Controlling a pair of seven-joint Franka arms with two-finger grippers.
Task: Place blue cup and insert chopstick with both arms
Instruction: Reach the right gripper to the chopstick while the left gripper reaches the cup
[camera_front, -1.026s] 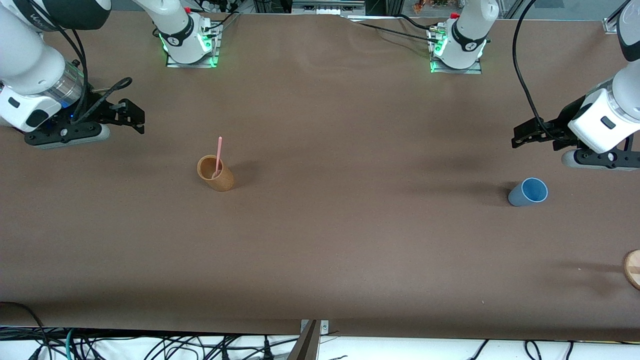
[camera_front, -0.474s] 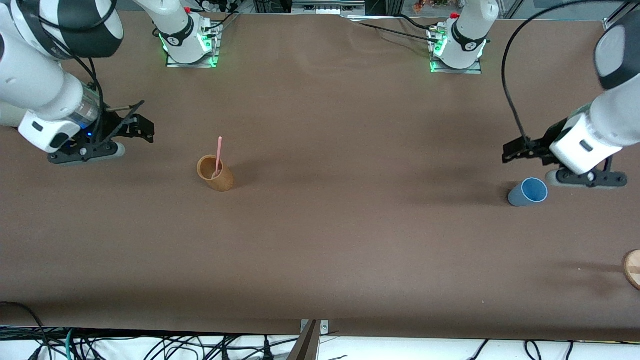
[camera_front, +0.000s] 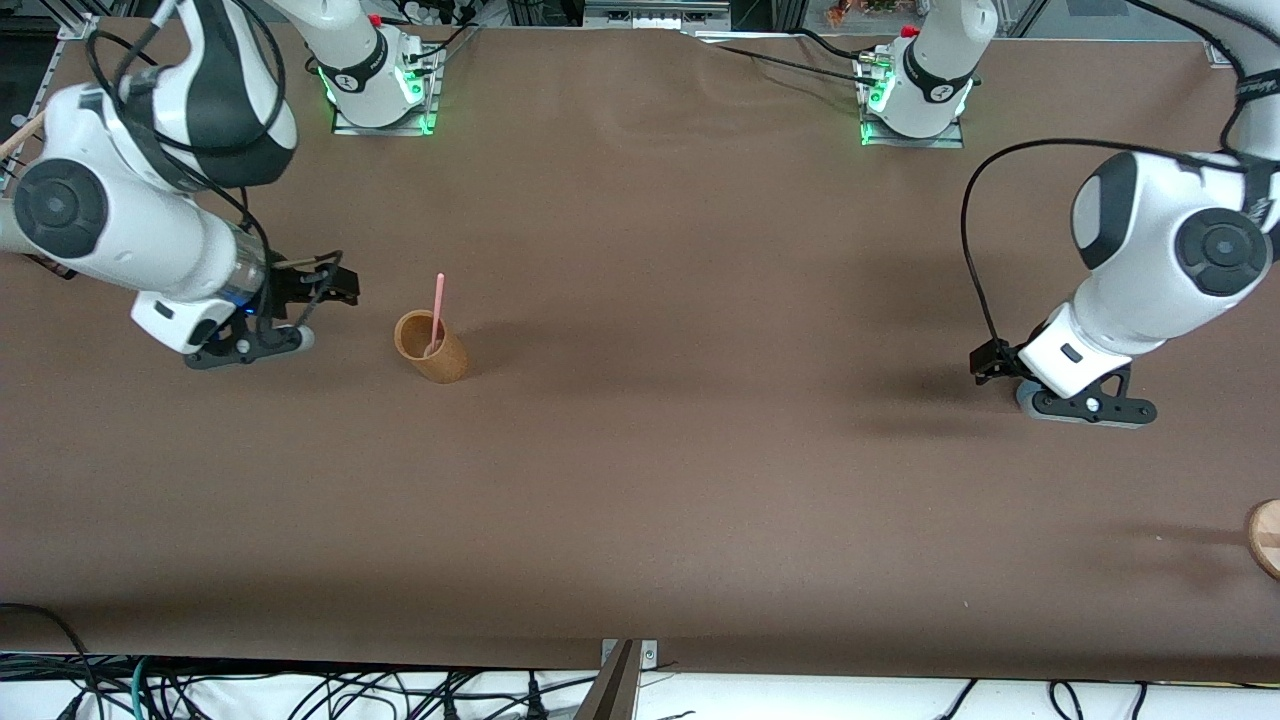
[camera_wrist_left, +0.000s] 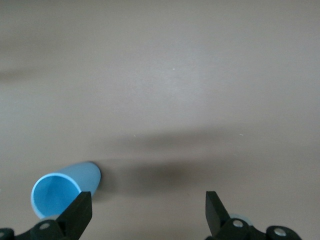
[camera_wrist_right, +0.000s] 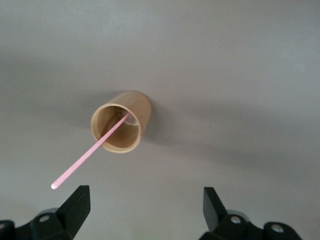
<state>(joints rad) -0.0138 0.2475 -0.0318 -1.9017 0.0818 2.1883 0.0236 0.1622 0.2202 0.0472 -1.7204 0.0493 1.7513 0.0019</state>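
We see the right gripper (camera_front: 335, 290), jaws spread wide, beside the tan cup (camera_front: 431, 346) holding the chopstick (camera_front: 437, 309). The left gripper (camera_wrist_left: 147, 212), also spread and empty, hangs over the blue cup (camera_wrist_left: 62, 190) at the left arm's end.

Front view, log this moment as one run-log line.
left gripper: open, over blue cup | right gripper: open, beside tan cup | chopstick: in tan cup

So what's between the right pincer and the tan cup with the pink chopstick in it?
Nothing: in the front view, only bare brown table separates the open right pincer from the tan cup holding the chopstick.
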